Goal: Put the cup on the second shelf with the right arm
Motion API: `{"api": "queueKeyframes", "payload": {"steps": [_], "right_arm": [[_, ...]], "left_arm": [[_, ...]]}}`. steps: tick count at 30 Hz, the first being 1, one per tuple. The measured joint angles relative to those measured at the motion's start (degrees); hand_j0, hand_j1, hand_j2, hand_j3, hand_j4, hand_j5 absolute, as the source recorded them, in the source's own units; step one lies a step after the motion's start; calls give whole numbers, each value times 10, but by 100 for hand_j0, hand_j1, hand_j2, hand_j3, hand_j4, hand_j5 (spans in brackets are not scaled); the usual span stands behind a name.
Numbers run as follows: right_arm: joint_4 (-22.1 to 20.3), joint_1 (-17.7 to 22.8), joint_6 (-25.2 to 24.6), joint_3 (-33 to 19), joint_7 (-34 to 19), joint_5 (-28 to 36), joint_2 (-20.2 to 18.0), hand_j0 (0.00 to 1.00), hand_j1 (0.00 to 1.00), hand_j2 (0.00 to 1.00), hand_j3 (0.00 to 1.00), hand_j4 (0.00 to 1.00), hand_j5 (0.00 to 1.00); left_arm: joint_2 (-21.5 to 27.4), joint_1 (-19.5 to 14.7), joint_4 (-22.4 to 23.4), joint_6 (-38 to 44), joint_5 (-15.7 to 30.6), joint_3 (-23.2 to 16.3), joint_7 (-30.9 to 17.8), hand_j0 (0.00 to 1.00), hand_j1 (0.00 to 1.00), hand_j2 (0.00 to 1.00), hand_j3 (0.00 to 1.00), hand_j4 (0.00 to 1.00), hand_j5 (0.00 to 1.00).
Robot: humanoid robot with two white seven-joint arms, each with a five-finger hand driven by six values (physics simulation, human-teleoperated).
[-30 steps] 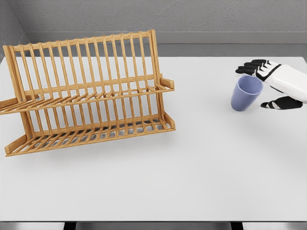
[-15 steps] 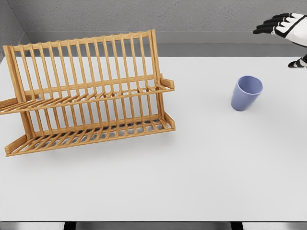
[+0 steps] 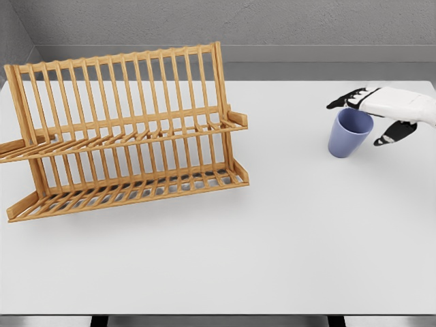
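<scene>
The white table (image 3: 286, 245) runs wide and bare across the front and middle, with open surface between the rack and the cup and more of it toward the near edge. Its far edge meets a grey ledge below the wall, and the right edge lies close to where the arm comes in.

The blue cup (image 3: 350, 133) stands on the table at the right, well apart from the rack, mouth up and leaning slightly toward the right. Its inside looks empty as far as the rim lets me see.

The right hand (image 3: 378, 112) reaches in from the right edge, at the cup's rim. Its dark-tipped fingers (image 3: 338, 103) are spread over the far side of the mouth, the thumb hanging off to the right of the cup, not wrapped around it. The hand looks relaxed and holds nothing; whether a finger touches the rim I can't say.

The wooden dish rack (image 3: 122, 129) sits at the left, two slatted shelves, both holding nothing.
</scene>
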State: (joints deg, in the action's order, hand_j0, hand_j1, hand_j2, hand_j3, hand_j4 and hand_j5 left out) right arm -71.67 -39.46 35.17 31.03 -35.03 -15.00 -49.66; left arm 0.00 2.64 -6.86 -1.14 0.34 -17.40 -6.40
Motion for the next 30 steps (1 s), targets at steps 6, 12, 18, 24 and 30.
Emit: {"api": "queueKeyframes", "payload": {"steps": [6, 12, 18, 24, 30], "right_arm": [[27, -22, 0, 7, 0, 0, 3, 100, 100, 100, 100, 100, 100], [68, -51, 0, 39, 0, -2, 22, 100, 100, 100, 100, 100, 100], [83, -51, 0, 55, 0, -3, 29, 100, 100, 100, 100, 100, 100], [93, -55, 0, 69, 0, -2, 35, 82, 82, 82, 82, 82, 82], [92, -55, -4, 70, 0, 1, 36, 66, 66, 66, 66, 66, 66]], "left_arm": [[0, 0, 0, 0, 0, 0, 0, 100, 100, 100, 100, 100, 100], [0, 0, 0, 0, 0, 0, 0, 100, 100, 100, 100, 100, 100], [0, 0, 0, 0, 0, 0, 0, 100, 100, 100, 100, 100, 100], [0, 0, 0, 0, 0, 0, 0, 100, 100, 100, 100, 100, 100], [0, 0, 0, 0, 0, 0, 0, 100, 100, 100, 100, 100, 100]]}}
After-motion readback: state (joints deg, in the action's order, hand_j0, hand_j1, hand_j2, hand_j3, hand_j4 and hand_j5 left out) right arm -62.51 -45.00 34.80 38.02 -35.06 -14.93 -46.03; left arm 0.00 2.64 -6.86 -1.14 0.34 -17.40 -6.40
